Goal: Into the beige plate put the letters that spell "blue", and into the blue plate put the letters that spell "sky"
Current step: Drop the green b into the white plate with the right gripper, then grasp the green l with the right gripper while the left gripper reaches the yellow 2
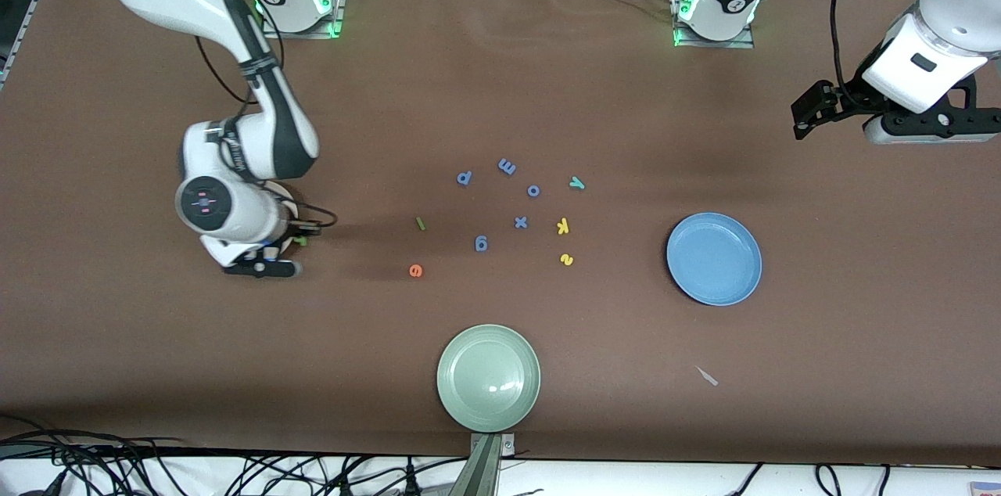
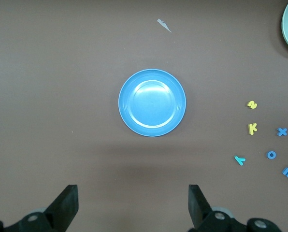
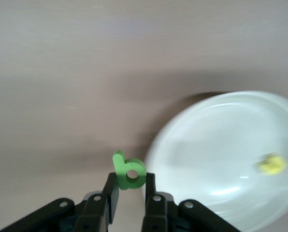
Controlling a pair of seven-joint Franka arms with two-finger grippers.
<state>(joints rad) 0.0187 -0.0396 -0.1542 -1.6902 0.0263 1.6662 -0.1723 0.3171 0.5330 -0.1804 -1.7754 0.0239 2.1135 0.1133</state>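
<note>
the right gripper [image 3: 131,191] pinches the green b [image 3: 128,171] just beside the beige plate [image 3: 207,145] rim (yellow u [image 3: 272,164] already inside); the left gripper [image 2: 133,205] waits open.

Even overhead light falls on the brown table [image 1: 117,339], dimming toward the edges. A soft shadow lies at three o'clock from the right arm [image 1: 258,128]. A white glare spot sits at five o'clock inside the pale green plate [image 1: 489,377]; the blue plate [image 2: 152,102] shows a mild sheen. The right wrist view is washed out and motion-smeared: the beige plate [image 3: 226,154] looks whitish, and the yellow blob [image 3: 272,164] in it is perhaps a letter
</note>
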